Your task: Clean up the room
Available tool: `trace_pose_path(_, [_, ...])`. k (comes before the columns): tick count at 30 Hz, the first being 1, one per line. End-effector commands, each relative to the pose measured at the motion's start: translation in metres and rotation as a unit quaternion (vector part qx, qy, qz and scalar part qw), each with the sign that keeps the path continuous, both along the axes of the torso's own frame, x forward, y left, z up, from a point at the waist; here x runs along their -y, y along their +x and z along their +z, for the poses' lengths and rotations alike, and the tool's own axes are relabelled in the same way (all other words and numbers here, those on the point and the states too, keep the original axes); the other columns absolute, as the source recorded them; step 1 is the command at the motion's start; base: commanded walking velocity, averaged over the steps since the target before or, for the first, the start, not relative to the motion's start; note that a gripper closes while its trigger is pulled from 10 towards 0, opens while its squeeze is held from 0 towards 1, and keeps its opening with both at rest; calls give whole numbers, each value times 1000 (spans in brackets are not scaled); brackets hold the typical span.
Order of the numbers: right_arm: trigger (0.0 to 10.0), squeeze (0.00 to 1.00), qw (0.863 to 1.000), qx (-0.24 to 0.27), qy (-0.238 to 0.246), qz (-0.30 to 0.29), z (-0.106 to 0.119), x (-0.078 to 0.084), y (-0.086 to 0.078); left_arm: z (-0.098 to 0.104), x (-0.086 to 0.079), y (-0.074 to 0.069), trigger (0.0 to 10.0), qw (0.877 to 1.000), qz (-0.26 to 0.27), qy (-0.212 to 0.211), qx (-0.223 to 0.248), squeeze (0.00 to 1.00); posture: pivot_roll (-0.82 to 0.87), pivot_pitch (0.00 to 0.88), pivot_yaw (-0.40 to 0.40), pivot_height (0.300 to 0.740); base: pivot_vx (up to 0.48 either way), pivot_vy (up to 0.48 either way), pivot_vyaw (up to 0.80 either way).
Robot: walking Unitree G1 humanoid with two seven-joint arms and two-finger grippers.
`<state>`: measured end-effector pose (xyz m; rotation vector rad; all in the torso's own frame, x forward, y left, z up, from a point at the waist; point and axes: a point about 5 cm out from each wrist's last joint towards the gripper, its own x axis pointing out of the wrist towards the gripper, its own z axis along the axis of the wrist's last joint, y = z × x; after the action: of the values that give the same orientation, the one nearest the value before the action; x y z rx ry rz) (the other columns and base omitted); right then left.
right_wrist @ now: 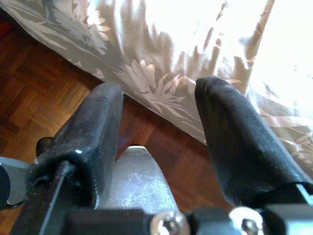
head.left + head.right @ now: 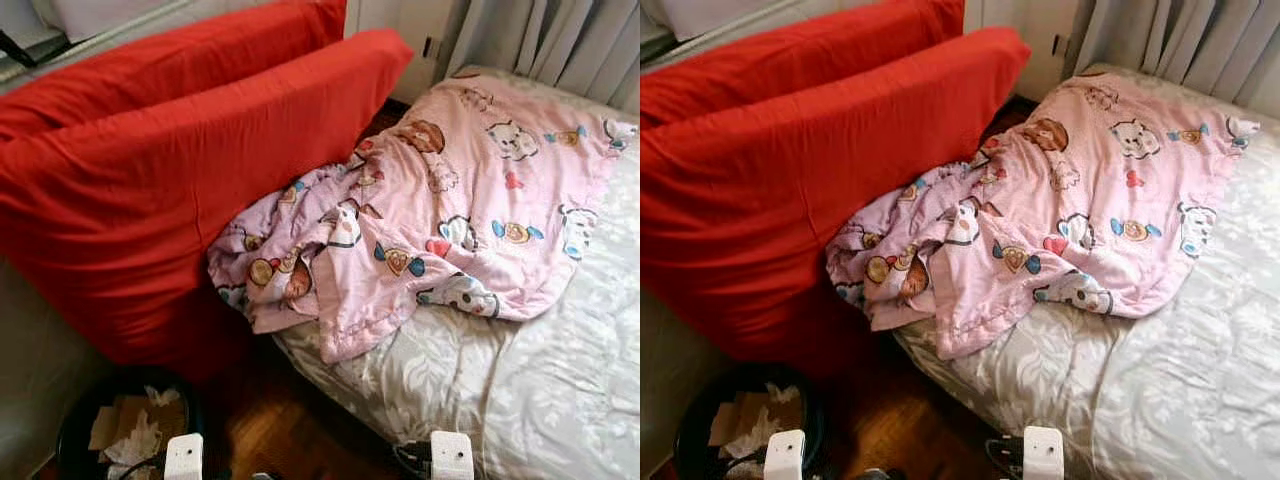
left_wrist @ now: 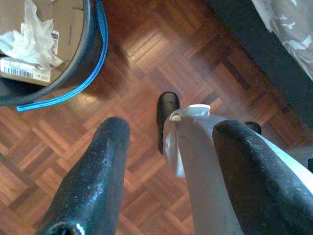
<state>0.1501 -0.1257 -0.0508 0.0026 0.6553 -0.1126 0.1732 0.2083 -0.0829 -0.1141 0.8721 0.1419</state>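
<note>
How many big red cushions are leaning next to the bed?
2. One red cushion stands in front, touching the crumpled pink blanket. The other red cushion leans right behind it, near the wall. More may be hidden behind.

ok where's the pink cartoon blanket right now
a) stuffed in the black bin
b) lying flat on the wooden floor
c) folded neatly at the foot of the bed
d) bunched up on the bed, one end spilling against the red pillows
d: the pink blanket lies crumpled on the bed, its near end bunched against the red pillows; the bin holds paper scraps instead.
</note>
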Motion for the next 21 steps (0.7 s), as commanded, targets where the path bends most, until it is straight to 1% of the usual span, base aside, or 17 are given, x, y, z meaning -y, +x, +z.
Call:
trace_pose_path(1, [10000, 0, 999, -4, 36, -11, 0, -20, -3, -4, -1, -9, 10000, 1000, 4, -1, -19, 0, 54, 194, -23, 719, 0, 322, 0])
trace_pose_path(10, [10000, 0, 999, -3, 37, -10, 0, -20, -3, -4, -1, -9, 10000, 1000, 3, -1, -19, 0, 54, 194, -23, 719, 0, 312, 0])
trace_pose_path(14, [10000, 0, 999, 10, 36, -8, 2, -20, -2, -4, -1, -9, 10000, 1000, 2, 0, -17, 0, 56, 197, -23, 719, 0, 0, 0])
trace_pose_path(16, [10000, 0, 999, 28, 37, -12, 4, -19, -1, -4, -1, -9, 10000, 1000, 2, 0, -17, 0, 56, 197, -23, 719, 0, 0, 0])
trace_pose_path(17, [10000, 0, 998, 51, 38, -11, 6, -19, 1, -4, -1, -9, 10000, 1000, 1, 0, -17, 0, 56, 199, -22, 719, 0, 0, 0])
trace_pose_path(19, [10000, 0, 997, 73, 37, -8, 9, -19, 3, -4, -1, -9, 10000, 1000, 1, 1, -16, 0, 57, 199, -21, 719, 0, 0, 0])
trace_pose_path(21, [10000, 0, 994, 107, 39, -7, 13, -19, 6, -4, -1, -9, 10000, 1000, 0, 1, -16, 0, 53, 199, -19, 719, 0, 0, 0])
